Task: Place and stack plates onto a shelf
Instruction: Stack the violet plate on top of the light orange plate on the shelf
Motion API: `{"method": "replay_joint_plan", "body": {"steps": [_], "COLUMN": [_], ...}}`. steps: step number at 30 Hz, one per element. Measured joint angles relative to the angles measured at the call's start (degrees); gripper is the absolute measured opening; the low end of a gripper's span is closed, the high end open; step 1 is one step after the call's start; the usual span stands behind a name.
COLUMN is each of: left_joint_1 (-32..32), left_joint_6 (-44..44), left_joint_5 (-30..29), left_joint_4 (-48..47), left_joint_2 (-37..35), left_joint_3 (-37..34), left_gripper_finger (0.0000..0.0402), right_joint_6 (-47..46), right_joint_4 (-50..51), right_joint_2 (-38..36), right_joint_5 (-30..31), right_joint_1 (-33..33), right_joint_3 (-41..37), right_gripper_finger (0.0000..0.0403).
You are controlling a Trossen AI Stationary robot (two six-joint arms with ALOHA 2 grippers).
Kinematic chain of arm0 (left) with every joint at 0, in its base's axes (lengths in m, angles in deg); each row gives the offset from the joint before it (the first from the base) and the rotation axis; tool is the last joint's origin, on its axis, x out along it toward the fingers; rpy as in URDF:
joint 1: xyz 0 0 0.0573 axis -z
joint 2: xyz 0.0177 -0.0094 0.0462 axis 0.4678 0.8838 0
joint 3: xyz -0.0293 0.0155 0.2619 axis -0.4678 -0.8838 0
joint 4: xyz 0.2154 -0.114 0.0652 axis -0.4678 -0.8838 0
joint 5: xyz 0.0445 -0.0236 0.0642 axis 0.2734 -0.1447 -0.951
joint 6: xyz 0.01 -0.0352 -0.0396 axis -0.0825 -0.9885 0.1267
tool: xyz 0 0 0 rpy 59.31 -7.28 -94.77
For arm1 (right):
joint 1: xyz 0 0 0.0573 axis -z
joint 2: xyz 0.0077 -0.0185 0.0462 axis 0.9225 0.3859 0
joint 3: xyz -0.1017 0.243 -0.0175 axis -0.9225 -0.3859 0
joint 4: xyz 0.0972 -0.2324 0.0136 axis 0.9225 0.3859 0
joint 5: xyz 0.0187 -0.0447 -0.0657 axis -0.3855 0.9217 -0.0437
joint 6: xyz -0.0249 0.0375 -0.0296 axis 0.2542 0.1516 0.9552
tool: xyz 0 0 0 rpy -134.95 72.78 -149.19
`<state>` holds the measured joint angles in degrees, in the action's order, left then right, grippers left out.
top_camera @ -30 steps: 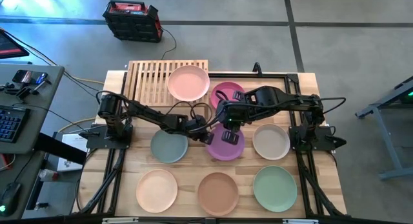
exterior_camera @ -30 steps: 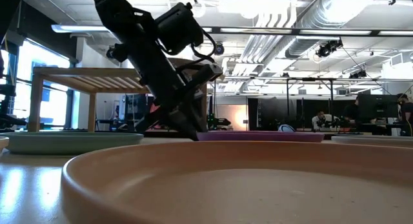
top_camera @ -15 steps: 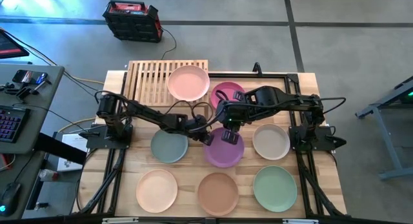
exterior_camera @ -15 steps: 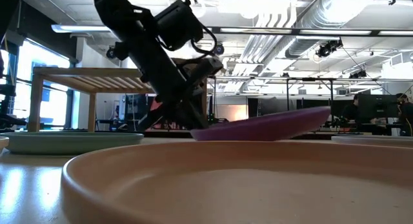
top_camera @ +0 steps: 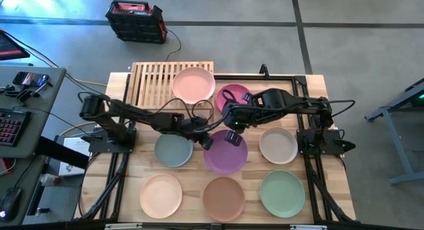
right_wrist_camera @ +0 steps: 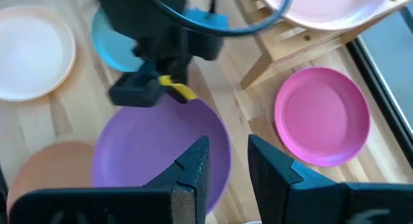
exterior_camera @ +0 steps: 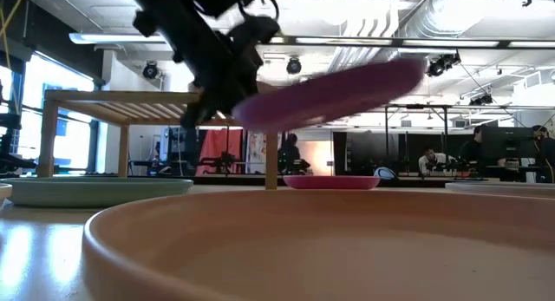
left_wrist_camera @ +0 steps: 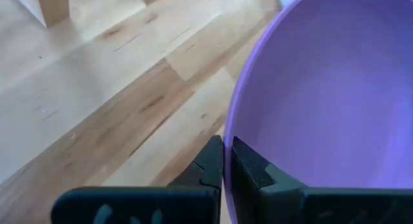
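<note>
The shelf (top_camera: 159,81) is standing at the far edge of the surface (top_camera: 126,190), toward its far left corner, and is carrying a peach plate (top_camera: 193,84) at its right end. The purple plate (top_camera: 225,152) is hanging tilted above the middle of the surface, clear of it in the low view. The left gripper (left_wrist_camera: 226,161) is pinching that plate's rim between closed jaws, while the right gripper (right_wrist_camera: 227,161) is hovering high above the plate, jaws narrowly parted and holding nothing.
</note>
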<state>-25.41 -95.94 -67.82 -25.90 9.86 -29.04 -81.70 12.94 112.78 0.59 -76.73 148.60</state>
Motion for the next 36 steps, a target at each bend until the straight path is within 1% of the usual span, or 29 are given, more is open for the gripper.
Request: {"method": "replay_joint_plan", "body": {"steps": [8, 17, 20, 23, 28, 31, 36], "left_joint_1": [0.07, -0.15, -0.46, -0.78, -1.81, -2.49, -4.45], "left_joint_6": [3.26, 7.04, 7.97, 8.51, 9.92, 10.27, 11.85], "left_joint_5": [-1.90, -2.84, -3.27, -3.66, -4.31, -5.99, -10.88], "left_joint_4": [-11.63, -22.59, -25.63, -27.91, -32.68, -33.65, -34.00], "left_joint_2": [-9.45, -19.68, -22.71, -25.11, -28.86, -30.70, -33.18], "left_joint_3": [0.00, 0.00, 0.00, 0.00, 0.00, 0.00, 0.00], "left_gripper_finger": [0.0001, 0.0001, 0.0001, 0.0001, 0.0001, 0.0001, 0.0001], "right_joint_6": [-0.32, 0.07, 0.08, -0.19, -0.22, -0.22, 0.63], "right_joint_4": [-0.95, -3.44, -4.21, -4.64, -7.08, -9.26, -12.02], "right_joint_2": [0.00, 0.02, 0.02, 0.02, 0.02, 0.02, 0.02], "right_joint_5": [2.93, 3.42, 3.82, 5.03, 9.18, 8.74, 8.71], "right_joint_1": [0.01, 1.20, 1.42, 1.56, 1.81, 2.76, 5.84], "right_joint_3": [0.00, 0.02, 0.02, 0.02, 0.02, 0.02, 0.02], "right_gripper_finger": [0.0056, 0.0054, 0.0063, 0.0081, 0.0115, 0.0122, 0.0124]}}
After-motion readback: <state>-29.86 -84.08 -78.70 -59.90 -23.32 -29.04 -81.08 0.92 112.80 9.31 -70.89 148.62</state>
